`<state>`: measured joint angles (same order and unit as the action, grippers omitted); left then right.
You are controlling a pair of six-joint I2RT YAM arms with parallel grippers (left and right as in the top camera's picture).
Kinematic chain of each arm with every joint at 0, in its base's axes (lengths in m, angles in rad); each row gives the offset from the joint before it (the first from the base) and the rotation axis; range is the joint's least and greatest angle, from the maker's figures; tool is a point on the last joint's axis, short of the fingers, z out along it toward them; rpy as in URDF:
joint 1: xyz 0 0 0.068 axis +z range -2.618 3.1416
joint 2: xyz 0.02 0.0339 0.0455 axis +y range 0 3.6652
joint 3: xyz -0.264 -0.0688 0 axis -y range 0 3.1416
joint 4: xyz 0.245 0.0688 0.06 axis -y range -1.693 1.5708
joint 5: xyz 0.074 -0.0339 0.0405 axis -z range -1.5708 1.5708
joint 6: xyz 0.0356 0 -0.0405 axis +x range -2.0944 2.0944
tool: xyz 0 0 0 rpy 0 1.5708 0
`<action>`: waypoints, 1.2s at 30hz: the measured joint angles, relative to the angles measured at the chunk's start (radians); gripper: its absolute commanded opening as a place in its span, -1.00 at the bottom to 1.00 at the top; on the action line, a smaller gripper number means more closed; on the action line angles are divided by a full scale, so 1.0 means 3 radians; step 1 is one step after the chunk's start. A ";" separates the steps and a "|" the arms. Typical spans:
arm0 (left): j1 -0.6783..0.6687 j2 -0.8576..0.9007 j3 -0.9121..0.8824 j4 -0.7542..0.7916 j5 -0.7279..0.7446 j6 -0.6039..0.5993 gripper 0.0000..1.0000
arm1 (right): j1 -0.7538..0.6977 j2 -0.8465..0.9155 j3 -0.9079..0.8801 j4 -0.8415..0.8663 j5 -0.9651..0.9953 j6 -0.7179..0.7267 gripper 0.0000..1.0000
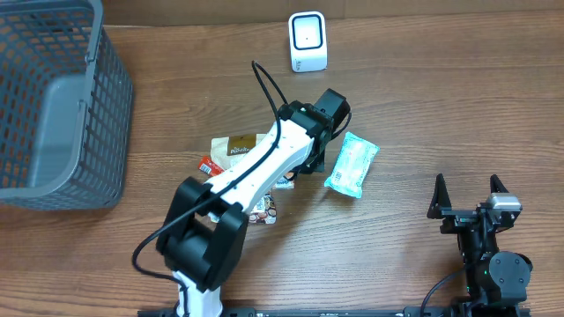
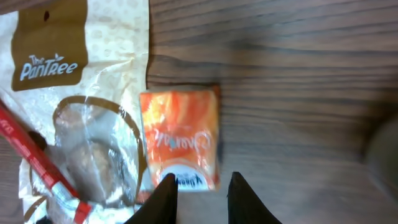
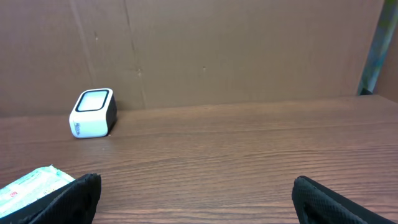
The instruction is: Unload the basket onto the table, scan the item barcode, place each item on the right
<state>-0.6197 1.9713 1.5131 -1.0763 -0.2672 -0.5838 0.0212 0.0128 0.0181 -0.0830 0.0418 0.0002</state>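
Lying flat on the bench, toward the robot from the scanner and slightly to its left: orange packet, printed face up, hard against a PanTree pouch, with a red wrapper across that pouch. Poised above the packet's near edge: left gripper, slightly parted, pinching nothing, probably lined up for an edge pick, given so flat a target. Toward the robot and right of the scanner: a teal packet, alone. Well apart from the scanner, on the robot's right: right gripper, spread wide, empty, seemingly out of the way. Scanner window tilted up toward the robot, so likely needing the barcode lifted and turned to face it.
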 measured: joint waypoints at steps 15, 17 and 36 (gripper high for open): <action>0.0000 0.0230 -0.0027 0.0160 -0.0045 -0.0043 -0.65 | 0.0000 0.0000 0.0000 0.0001 0.0000 0.0000 1.00; 0.0000 0.0230 -0.0074 0.0215 -0.0045 -0.0043 -0.63 | 0.0000 0.0000 0.0000 0.0000 0.0000 0.0000 1.00; 0.0000 0.0225 -0.0362 0.0450 -0.0135 -0.0055 -0.92 | 0.0000 0.0000 0.0000 0.0000 -0.0001 0.0000 1.00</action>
<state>-0.6197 2.0388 1.4044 -0.9413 -0.3077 -0.6003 0.0212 0.0128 0.0181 -0.0830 0.0414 0.0002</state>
